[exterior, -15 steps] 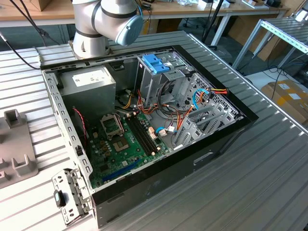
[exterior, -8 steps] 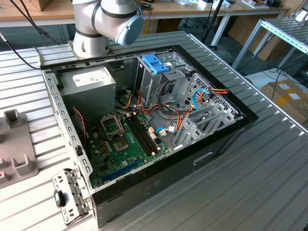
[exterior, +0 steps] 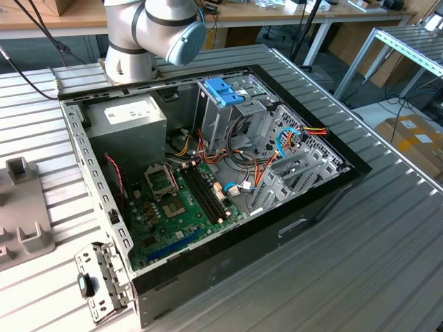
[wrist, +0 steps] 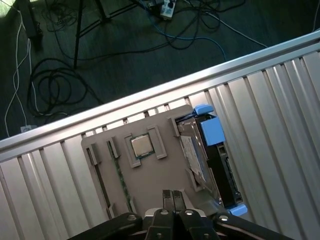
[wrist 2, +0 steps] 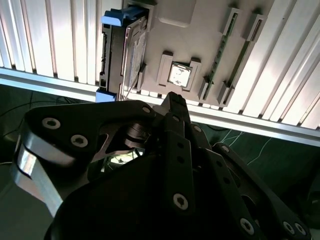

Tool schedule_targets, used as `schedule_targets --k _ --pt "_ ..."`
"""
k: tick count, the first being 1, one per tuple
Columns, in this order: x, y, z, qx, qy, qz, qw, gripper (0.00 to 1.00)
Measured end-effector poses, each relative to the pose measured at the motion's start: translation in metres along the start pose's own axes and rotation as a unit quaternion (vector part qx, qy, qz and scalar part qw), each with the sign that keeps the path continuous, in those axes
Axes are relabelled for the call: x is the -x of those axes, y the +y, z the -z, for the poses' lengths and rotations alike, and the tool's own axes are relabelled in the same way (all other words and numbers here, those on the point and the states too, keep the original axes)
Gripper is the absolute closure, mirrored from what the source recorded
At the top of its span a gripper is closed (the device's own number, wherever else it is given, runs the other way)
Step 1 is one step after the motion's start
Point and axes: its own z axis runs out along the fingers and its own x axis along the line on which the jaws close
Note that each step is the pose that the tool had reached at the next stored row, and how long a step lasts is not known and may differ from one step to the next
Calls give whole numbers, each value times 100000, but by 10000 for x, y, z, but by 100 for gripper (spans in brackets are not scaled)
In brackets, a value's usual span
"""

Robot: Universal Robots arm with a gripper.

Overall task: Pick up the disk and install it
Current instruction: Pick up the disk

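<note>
We see the black two-fingered gripper [wrist: 173,194] with fingertips pressed together and nothing between them, hovering over a flat grey plastic holder tray [wrist: 160,177]. The thin dark disk in its light blue plastic carrier [wrist: 222,165] stands on edge in a slot at the tray's side, near a small square silver processor chip [wrist: 141,145]. We judge that descending with fingers closed, or off line, could knock the disk or jam it in its slot
</note>
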Motion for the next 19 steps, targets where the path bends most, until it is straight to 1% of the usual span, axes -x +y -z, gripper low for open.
schedule_targets --k 2,10,19 --pt "0 0 0 19 32 703 99998 89" --pt "0 0 0 58 102 2225 99975 89" --pt "0 0 0 107 188 4068 99917 89"
